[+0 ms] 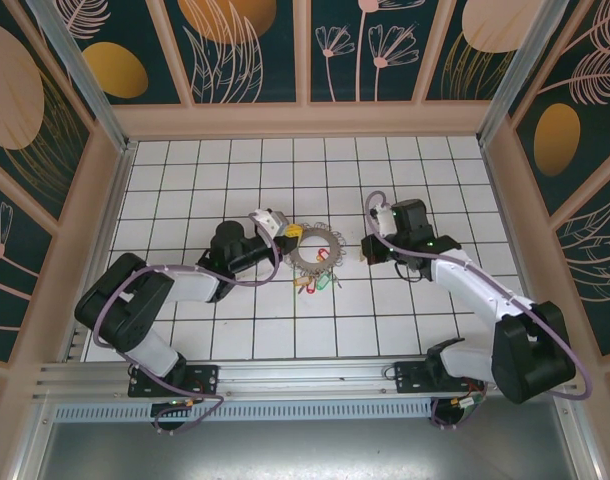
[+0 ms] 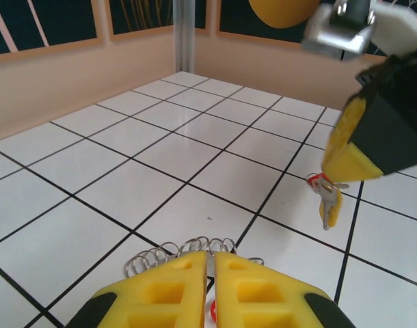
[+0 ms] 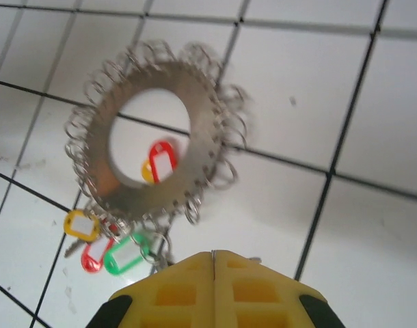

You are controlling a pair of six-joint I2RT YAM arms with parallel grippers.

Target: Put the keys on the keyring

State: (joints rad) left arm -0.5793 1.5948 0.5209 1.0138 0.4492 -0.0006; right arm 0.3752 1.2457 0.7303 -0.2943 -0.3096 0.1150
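The keyring (image 1: 307,266) is a flat silvery disc with a big hole and wire loops round its rim (image 3: 208,130). My left gripper (image 1: 290,233) is slightly open above its edge, and loops (image 2: 188,247) stick out past the yellow fingertips (image 2: 210,254). Keys with red, green and yellow tags (image 1: 311,285) hang from the lower loops: yellow (image 3: 81,224), red (image 3: 162,160), green. My right gripper (image 1: 368,248) sits just right of the ring, fingers pressed together (image 3: 213,253). In the left wrist view a small key with a yellow tag (image 2: 328,199) hangs from its fingertip (image 2: 348,154).
The floor is white tile with black grid lines (image 1: 235,330). Beige walls (image 1: 95,230) with patterned panels close in the left, right and back. A metal rail (image 1: 305,375) runs along the near edge by the arm bases.
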